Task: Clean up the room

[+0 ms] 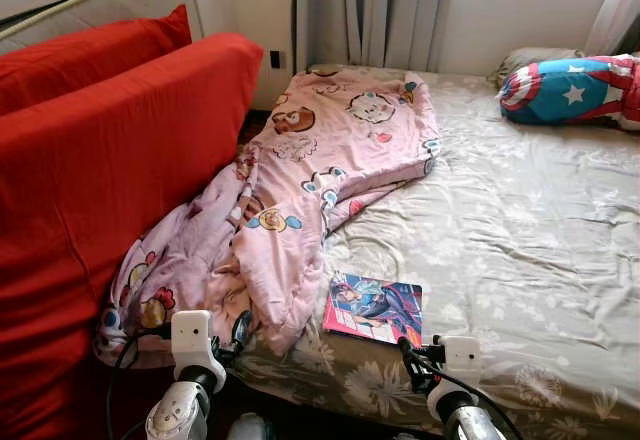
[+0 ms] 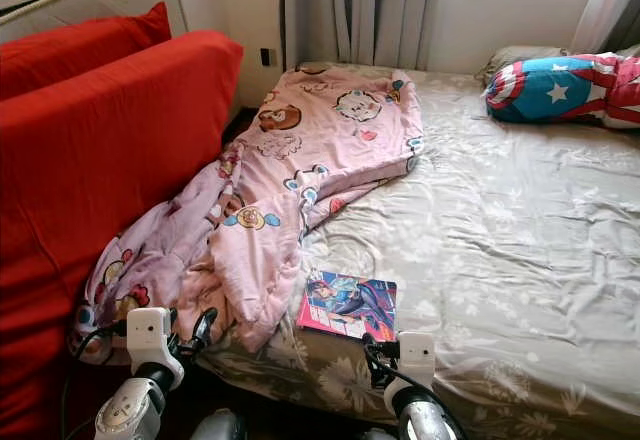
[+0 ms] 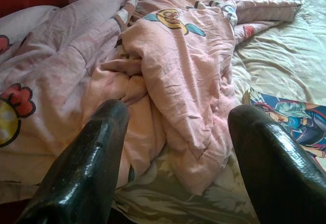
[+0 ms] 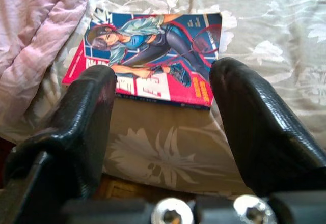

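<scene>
Where blanket (image 1: 310, 170) sprawls, floral bed (image 1: 520, 250)

Setting: a bedroom in a home. A bed (image 1: 520, 260) with a floral-print sheet occupies the centre. A pink cartoon-print quilt (image 1: 300, 180) lies crumpled across it. A star-patterned pillow (image 1: 570, 90) sits at 2 o'clock, curtains (image 1: 375, 10) hang at 12 o'clock, and red cushions (image 1: 90, 160) stand at 9 o'clock.

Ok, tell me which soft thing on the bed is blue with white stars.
The cushion at the bed's far right corner; the blanket is pink with cartoon prints.
</scene>
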`<state>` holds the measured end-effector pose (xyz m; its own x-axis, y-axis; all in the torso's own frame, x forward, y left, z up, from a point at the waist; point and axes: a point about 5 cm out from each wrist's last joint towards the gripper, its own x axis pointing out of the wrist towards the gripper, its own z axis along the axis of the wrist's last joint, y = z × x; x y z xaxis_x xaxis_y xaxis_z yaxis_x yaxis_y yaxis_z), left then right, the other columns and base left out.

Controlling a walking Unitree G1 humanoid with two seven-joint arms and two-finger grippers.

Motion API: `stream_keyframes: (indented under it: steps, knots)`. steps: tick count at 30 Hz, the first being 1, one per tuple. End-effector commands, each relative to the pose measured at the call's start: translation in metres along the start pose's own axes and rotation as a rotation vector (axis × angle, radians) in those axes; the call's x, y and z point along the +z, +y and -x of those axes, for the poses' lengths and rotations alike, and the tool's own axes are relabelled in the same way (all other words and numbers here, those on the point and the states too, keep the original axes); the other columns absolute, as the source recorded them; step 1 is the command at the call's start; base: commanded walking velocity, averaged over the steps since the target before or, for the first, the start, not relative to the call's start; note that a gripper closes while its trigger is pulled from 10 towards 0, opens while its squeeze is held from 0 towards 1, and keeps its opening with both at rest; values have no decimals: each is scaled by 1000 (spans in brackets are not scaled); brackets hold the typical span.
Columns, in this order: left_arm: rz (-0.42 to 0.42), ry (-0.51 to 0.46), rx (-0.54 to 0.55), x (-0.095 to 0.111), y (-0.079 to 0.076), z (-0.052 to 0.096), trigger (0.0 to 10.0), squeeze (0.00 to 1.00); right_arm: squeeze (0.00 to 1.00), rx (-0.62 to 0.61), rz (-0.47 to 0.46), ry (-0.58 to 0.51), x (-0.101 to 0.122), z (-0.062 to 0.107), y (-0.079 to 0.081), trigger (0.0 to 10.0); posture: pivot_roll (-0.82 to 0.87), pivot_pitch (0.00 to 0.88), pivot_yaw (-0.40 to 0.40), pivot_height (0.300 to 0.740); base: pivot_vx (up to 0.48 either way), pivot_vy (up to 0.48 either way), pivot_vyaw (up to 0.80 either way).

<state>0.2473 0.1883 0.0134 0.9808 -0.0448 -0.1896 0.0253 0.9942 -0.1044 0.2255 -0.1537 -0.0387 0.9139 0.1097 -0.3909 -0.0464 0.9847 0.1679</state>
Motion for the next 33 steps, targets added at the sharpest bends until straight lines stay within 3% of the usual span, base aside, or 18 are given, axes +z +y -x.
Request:
stream_keyframes:
  steps: [1, 11, 19, 26, 30, 33]
  knots:
    - [9, -7, 1, 3, 0, 0, 10000, 0, 0, -2, -5, -7, 1, -1, 0, 10000, 20, 0, -12, 632, 0, 0, 0]
    - [-6, 2, 1, 2, 1, 0, 10000, 0, 0, 7, -6, -2, 1, -2, 2, 10000, 21, 0, -12, 632, 0, 0, 0]
    - [5, 5, -2, 1, 0, 0, 10000, 0, 0, 10, -8, 18, -2, -2, 2, 10000, 24, 0, -11, 632, 286, 0, 0]
    - [6, 5, -2, 2, 0, 0, 10000, 0, 0, 4, -12, 58, -9, 2, -4, 10000, 25, 0, -10, 632, 295, 0, 0]
    - [10, 4, -3, 2, -1, -1, 10000, 0, 0, -15, -20, 112, -19, 11, -23, 10000, 26, 0, -11, 632, 317, 0, 0]
    - [12, 5, -2, 2, -1, -2, 10000, 0, 0, -20, -16, 126, -21, 14, -28, 10000, 26, 0, -11, 632, 333, 0, 0]
